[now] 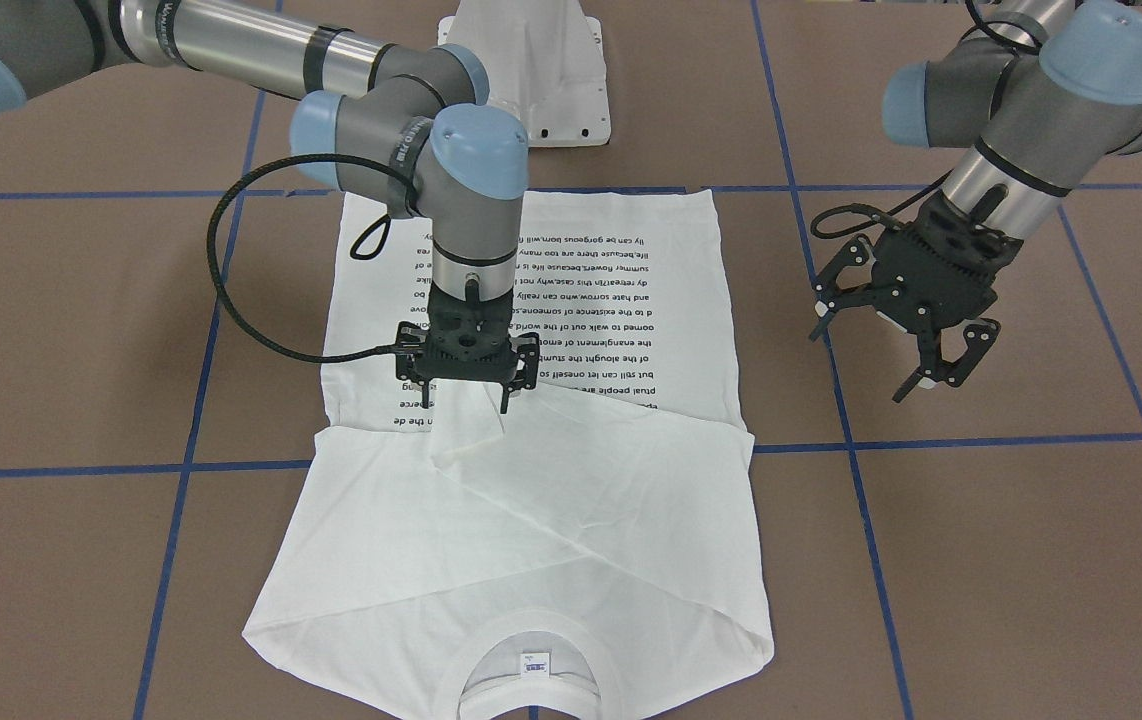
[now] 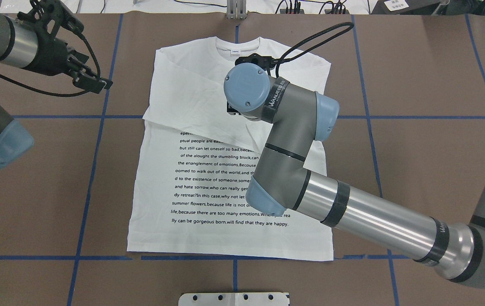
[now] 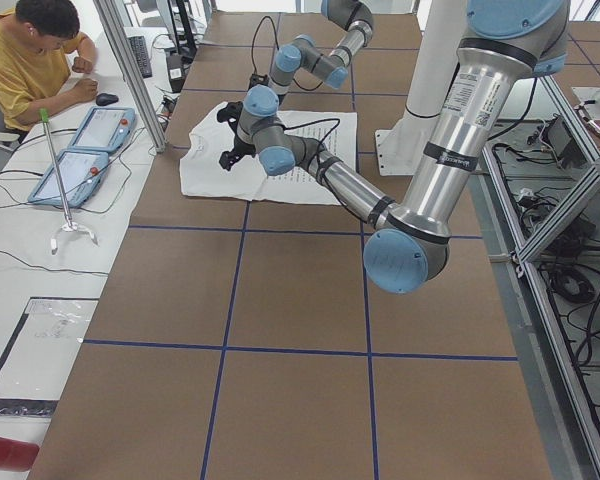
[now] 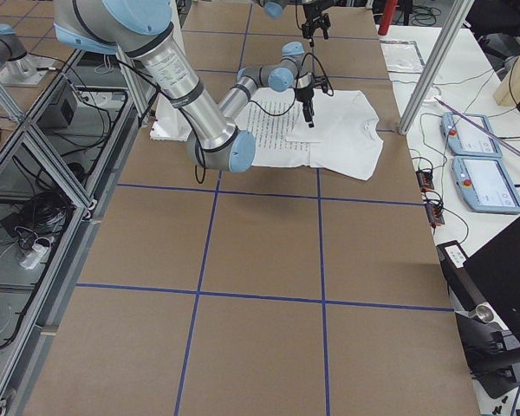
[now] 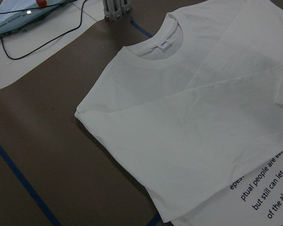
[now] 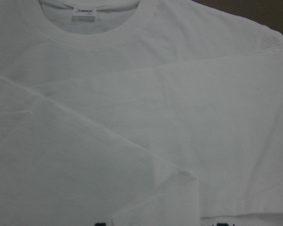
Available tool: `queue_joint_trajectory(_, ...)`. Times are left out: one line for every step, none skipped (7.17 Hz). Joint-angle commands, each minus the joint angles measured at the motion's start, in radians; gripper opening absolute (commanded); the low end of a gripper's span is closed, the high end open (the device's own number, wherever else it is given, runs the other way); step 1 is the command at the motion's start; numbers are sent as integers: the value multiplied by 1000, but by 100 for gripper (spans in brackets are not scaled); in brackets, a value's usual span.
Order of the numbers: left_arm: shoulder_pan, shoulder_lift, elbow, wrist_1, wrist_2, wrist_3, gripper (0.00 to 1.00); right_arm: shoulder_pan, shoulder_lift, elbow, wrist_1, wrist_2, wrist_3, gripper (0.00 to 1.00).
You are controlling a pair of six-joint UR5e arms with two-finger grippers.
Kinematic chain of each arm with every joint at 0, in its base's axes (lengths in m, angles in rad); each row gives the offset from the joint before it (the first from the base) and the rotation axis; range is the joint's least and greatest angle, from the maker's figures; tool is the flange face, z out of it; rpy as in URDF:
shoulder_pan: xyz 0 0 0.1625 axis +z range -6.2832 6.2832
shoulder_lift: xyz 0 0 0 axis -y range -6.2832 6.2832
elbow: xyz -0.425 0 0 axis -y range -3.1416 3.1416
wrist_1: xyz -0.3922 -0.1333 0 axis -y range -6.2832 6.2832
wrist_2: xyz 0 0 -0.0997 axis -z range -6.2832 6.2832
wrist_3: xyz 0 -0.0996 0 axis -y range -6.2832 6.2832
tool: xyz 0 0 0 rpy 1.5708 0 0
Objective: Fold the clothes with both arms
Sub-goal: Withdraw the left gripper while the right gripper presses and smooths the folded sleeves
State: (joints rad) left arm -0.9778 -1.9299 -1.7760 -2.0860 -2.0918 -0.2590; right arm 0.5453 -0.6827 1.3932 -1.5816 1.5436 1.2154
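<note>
Two grippers stood at different heights, one clear of the cloth and one over it. At far left of the overhead view the left gripper (image 1: 871, 355) hung above bare table (image 2: 429, 85), well off the shirt's edge, jaws spread and holding nothing. It was probably parked there to keep out of the other arm's way.

Next came the shirt (image 2: 191, 85), flat at mid-table with its print up, collar (image 2: 236, 44) and label (image 2: 235, 51) toward the far side and hem toward the robot. Both sleeves lay folded across the chest, narrowing the shirt into a neat block for the folds to come.

Over the middle, the right gripper (image 1: 468, 398) pointed slantwise down at a cuff (image 1: 471, 425). Its jaws were apart and the cloth lay loose beneath them, so it seemed to grip nothing.

Further right, the right forearm (image 2: 378, 216) slanted over the shirt's lower corner and hid the line ends of the print. It would likely need to move off before the hem could be lifted. Blue tape (image 2: 94, 170) gridded the table. The side view showed a person (image 3: 30, 60) seated beyond the far edge beside two tablets (image 3: 85, 150).
</note>
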Motion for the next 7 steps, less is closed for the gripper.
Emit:
queue_joint_trajectory(-2,3,0,-2,-2,-2,100,-24,26,-66,8,-43,10,66)
queue_joint_trajectory(-2,5,0,-2,-1,-3,100,-36,23,-77,21,-51,7,66)
queue_joint_trajectory(-1,5,0,-2,-2,-5,100,-53,22,-77,23,-54,-5,66)
queue_joint_trajectory(-1,5,0,-3,-1,-5,100,-73,19,-77,20,-66,-46,66)
queue_joint_trajectory(-2,6,0,-3,-1,-6,100,-79,9,-75,17,-68,-138,66)
queue_joint_trajectory(-2,6,0,-3,-1,-6,100,-79,5,-77,15,-68,-214,66)
queue_joint_trajectory(-2,6,0,-3,-1,-6,100,-79,-7,-72,14,-66,-279,65)
